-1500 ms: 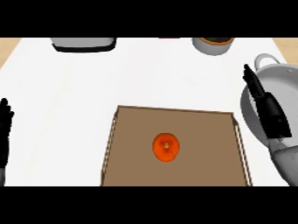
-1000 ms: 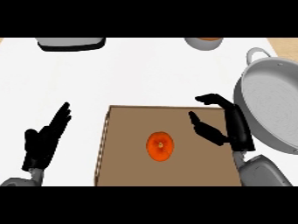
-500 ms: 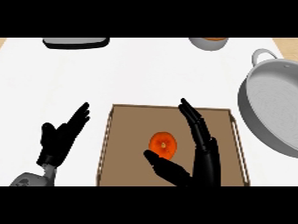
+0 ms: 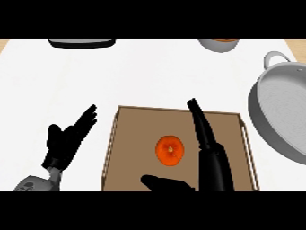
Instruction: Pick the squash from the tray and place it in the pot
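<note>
The left hand (image 4: 66,143) rests beside the tray (image 4: 125,148), fingers straight and holding nothing. The orange squash (image 4: 170,150) sits mid-tray; the right hand (image 4: 208,152) spreads around it, unclenched, thumb low. I'd curl fingers and thumb squarely round the squash before carrying it right to the pot (image 4: 291,112). No writing is readable anywhere
</note>
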